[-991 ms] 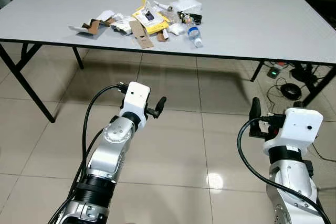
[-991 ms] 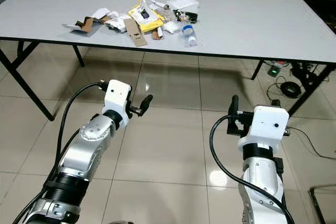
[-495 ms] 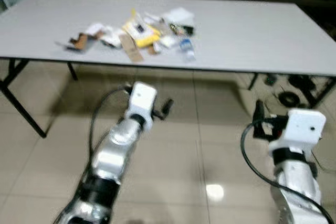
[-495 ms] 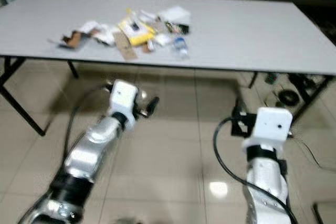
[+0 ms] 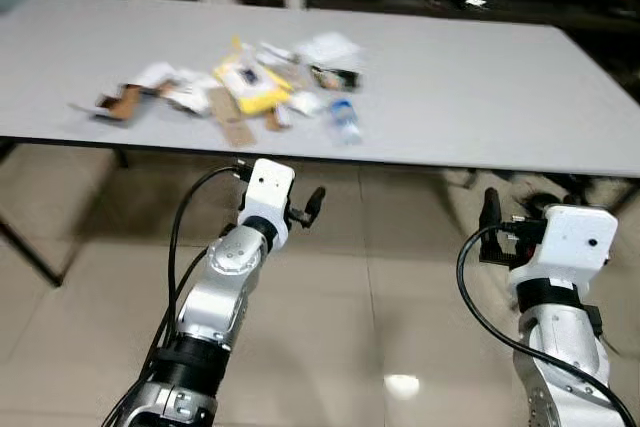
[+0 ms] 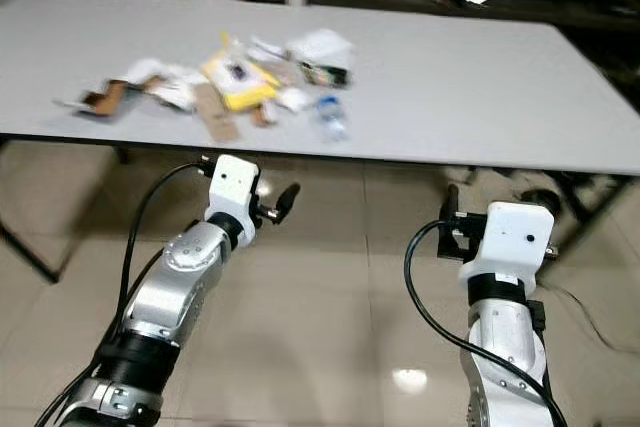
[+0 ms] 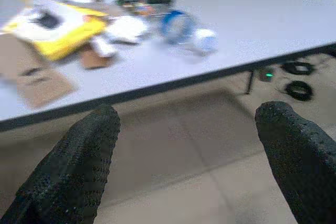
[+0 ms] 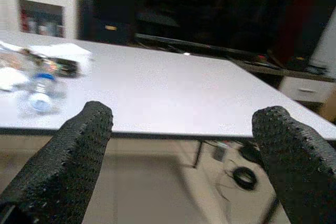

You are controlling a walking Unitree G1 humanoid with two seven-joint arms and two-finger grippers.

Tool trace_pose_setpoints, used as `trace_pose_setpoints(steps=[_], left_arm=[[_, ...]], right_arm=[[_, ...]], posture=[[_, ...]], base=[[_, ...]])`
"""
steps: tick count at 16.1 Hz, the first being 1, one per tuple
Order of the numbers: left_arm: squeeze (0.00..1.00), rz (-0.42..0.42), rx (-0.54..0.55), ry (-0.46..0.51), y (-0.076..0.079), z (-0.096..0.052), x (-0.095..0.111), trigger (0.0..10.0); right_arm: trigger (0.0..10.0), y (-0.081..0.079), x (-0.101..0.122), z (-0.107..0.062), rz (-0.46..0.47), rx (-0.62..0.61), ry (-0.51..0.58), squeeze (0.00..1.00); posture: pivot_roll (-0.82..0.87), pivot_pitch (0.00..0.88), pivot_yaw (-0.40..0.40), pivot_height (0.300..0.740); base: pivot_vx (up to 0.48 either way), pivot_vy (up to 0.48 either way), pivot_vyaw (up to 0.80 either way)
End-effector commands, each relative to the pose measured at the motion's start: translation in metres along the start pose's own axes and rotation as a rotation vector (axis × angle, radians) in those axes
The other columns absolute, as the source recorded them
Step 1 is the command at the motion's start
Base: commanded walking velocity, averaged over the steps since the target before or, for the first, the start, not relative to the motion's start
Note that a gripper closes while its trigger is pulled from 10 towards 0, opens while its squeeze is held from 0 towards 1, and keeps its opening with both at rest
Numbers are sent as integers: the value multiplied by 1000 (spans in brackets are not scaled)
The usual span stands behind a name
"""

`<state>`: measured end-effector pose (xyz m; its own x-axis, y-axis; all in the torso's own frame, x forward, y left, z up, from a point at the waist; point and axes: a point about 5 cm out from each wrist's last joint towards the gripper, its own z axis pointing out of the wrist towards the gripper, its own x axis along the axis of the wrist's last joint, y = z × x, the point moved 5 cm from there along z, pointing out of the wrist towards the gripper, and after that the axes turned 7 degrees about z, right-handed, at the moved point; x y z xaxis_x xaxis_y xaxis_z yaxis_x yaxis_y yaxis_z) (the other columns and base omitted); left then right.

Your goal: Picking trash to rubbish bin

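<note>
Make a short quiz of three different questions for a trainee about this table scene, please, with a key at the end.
1. True or false: the small clear plastic bottle with a blue cap lies on its side on the large grey table.
2. Which item lies nearest the table's front edge? A) the flat brown cardboard strip B) the yellow plastic packet C) the white paper sheet
3. Fill in: the left tool has its fingers ____.

Key: 1 true; 2 A; 3 open. The right tool is also open, and both are held in front of the table edge, holding nothing.
</note>
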<state>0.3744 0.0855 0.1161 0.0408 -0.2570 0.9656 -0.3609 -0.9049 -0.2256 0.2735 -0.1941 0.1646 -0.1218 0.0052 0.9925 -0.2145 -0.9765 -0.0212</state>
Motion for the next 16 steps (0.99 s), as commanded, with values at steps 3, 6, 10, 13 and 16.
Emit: trace_pose_setpoints(steps=[3,6,10,13,16], left_arm=[[0,-2,23,-6,-7,0,-2,10000],[0,-2,35,-7,-8,0,-3,10000],[0,1,66,-2,-10,0,-1,10000],[0,1,65,-5,-9,2,-1,10000],[0,0,69,-5,-9,3,-1,10000]], right_arm=[[10000,-3,2,1,12,17,-2,0],[10000,-8,-1,1,23,43,-20,0],[10000,-11,-1,1,35,55,-24,0],[10000,-12,-1,1,36,59,-26,0],[10000,-15,-1,2,39,66,-27,0]], posture=[[158,84,-63,740],[159,85,-66,740],[159,85,-66,740],[158,85,-64,740],[160,84,-63,740]], base=[[460,0,0],[448,0,0],[0,0,0],[0,-424,0],[0,-469,0]])
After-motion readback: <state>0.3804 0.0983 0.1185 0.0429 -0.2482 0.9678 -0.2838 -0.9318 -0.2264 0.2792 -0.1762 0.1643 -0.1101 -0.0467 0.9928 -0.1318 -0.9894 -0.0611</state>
